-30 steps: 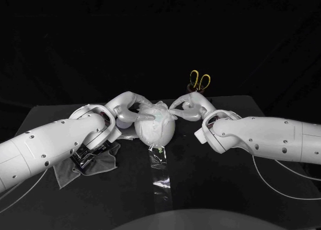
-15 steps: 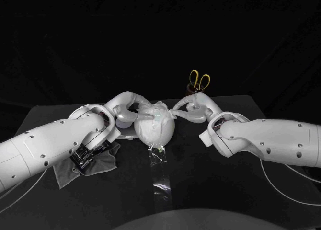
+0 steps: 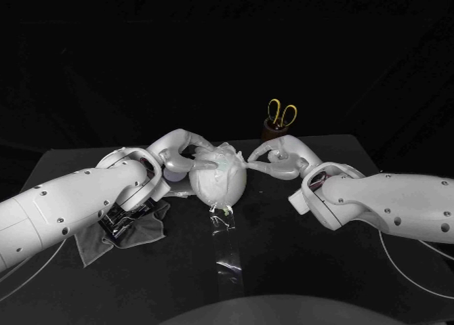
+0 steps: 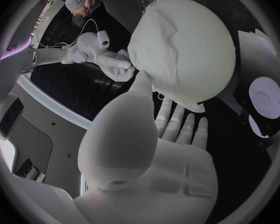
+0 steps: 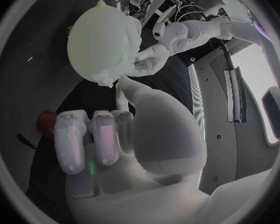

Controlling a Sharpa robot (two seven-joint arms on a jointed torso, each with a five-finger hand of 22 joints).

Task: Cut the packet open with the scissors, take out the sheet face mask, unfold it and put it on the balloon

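The black table point(image 3: 315, 271) in front of me carries everything here. At its middle the balloon point(image 3: 219, 186) lies on its side with its knot toward me, and the white sheet face mask point(image 4: 155, 45) is draped over it. Just in front of the knot a clear, crumpled packet point(image 3: 227, 261) lies flat, stretching toward my side of the table. On my left a grey cloth point(image 3: 139, 233) lies rumpled, near the balloon. At the far edge stands a dark brown cup point(image 3: 278, 128), with the yellow-handled scissors point(image 3: 282, 112) upright in it, handles up.
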